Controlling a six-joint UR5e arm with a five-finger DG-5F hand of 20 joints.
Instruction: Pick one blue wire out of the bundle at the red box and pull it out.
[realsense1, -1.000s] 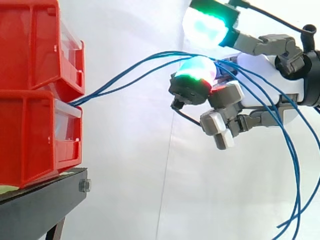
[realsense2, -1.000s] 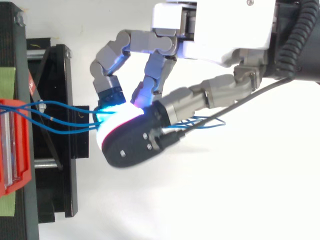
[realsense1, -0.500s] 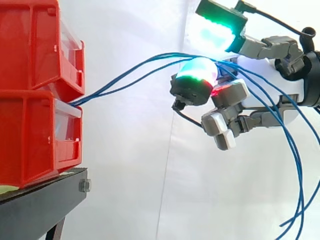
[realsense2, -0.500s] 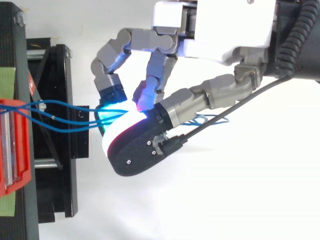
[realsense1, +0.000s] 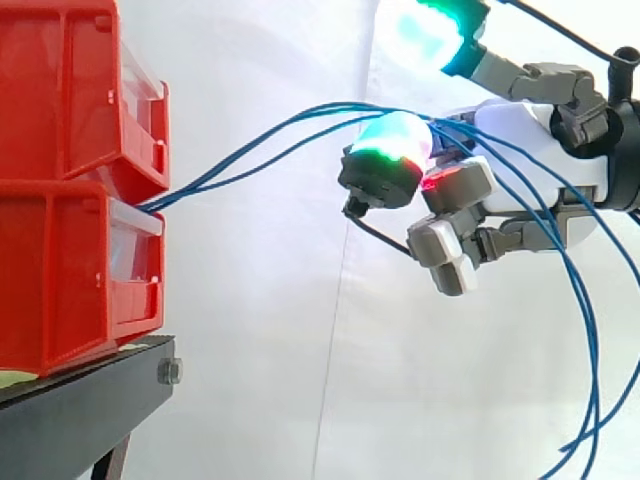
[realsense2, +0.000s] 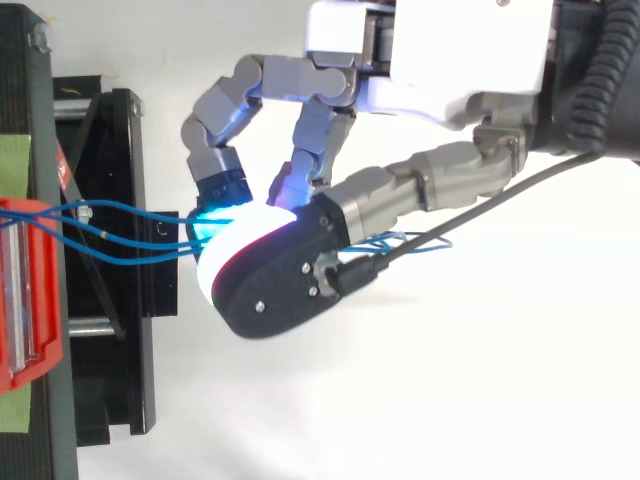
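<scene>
Across the hand (realsense2: 460, 60), blue wires (realsense1: 280, 140), likely light and limp, run from the red box (realsense1: 70, 280); grip unclear; best pinched singly just ahead.

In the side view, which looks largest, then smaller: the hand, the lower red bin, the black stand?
1. hand, the widest spread
2. lower red bin
3. black stand; the picture's edge cuts it and the bin, so their order is unsure.
</scene>
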